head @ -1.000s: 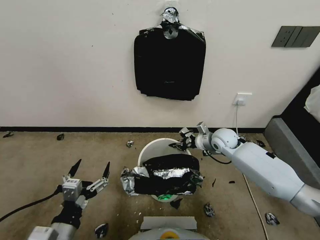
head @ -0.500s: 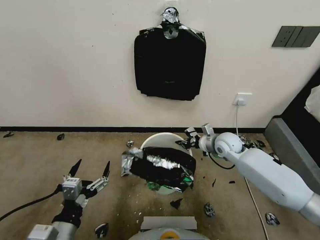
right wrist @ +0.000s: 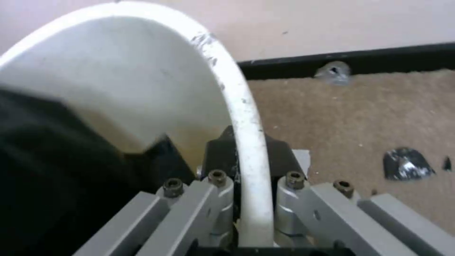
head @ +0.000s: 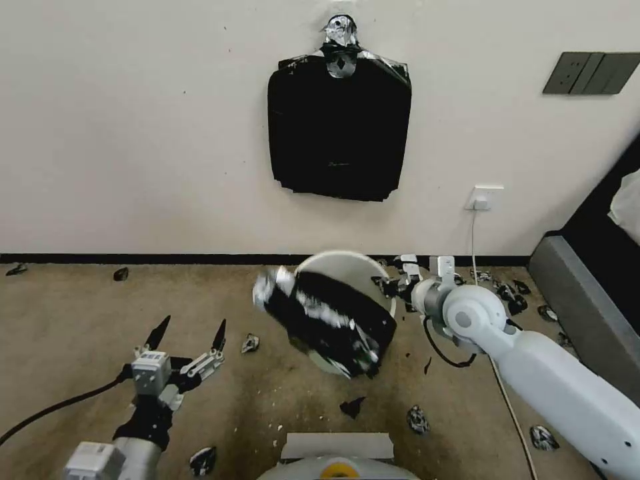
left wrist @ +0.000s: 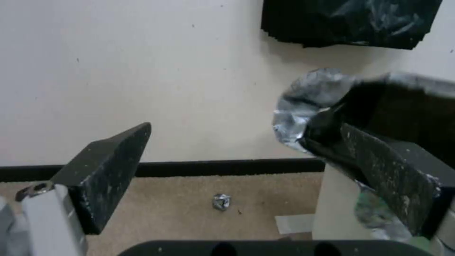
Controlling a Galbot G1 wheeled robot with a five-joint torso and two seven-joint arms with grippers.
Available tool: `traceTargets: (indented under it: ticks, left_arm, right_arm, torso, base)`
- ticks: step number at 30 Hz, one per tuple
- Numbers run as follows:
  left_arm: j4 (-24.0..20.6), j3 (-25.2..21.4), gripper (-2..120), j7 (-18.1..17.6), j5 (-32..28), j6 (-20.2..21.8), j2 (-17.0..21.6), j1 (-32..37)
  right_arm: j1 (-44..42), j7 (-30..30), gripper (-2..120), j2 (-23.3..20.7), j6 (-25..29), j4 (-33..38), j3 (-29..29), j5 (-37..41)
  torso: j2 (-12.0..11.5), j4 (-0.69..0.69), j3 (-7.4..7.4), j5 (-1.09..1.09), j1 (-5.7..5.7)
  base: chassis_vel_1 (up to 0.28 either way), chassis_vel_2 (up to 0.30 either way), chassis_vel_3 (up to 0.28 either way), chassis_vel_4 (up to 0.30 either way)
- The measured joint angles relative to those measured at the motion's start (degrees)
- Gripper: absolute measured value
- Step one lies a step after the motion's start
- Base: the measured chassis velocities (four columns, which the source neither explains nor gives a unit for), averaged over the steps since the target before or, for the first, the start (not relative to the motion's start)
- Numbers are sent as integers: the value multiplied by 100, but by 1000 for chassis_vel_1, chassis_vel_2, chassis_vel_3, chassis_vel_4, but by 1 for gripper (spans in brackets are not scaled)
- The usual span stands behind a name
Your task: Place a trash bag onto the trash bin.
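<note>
The cream-white trash bin (head: 341, 268) hangs tilted above the carpet, held at its rim by my right gripper (head: 395, 285), which is shut on it. In the right wrist view the rim (right wrist: 246, 117) runs between the fingers of that gripper (right wrist: 249, 179). The glossy black trash bag (head: 331, 321) wraps the bin's near side in a slanted band, with a silvery crumpled end at its left. The bag (right wrist: 47, 160) also lies over part of the bin's mouth. My left gripper (head: 191, 331) stands open high over the carpet, left of the bin. Between its fingers (left wrist: 244, 131) nothing is held, with the bag (left wrist: 403, 106) and bin (left wrist: 336, 208) beyond.
A flat stack of black bags (head: 340, 127) hangs taped on the wall. Small black and silver scraps (head: 418, 419) lie scattered on the carpet. A wall socket (head: 485, 198) with a cable is at the right, next to a grey piece of furniture (head: 580, 287).
My right gripper has risen and moved right, lifting and tipping the bin. The bag's band went from level to slanted. The left gripper barely moved.
</note>
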Motion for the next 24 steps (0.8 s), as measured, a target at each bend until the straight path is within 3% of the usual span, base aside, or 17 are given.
traceTargets:
  ticks: [4, 12, 24]
  left_arm:
    - [-9, -40, 100, -3, -56, 3, 3, -2]
    - [-21, -181, 100, -12, -220, 64, 53, -58]
    - [-42, -32, 100, -33, -224, 121, 10, -89]
  right_arm:
    - [-501, 519, 6, 355, 343, 249, 268, -330]
    - [-1576, 777, 6, 1052, 904, 486, 545, -1418]
    - [-2003, 1001, 6, 1423, 1094, 433, 474, -1857]
  torso:
    - [0, 0, 0, 0, 0]
    - [0, 0, 0, 0, 0]
    - [0, 0, 0, -2, 0]
  base:
    - [0, 0, 0, 0]
    - [0, 0, 0, 0]
    - [0, 0, 0, 0]
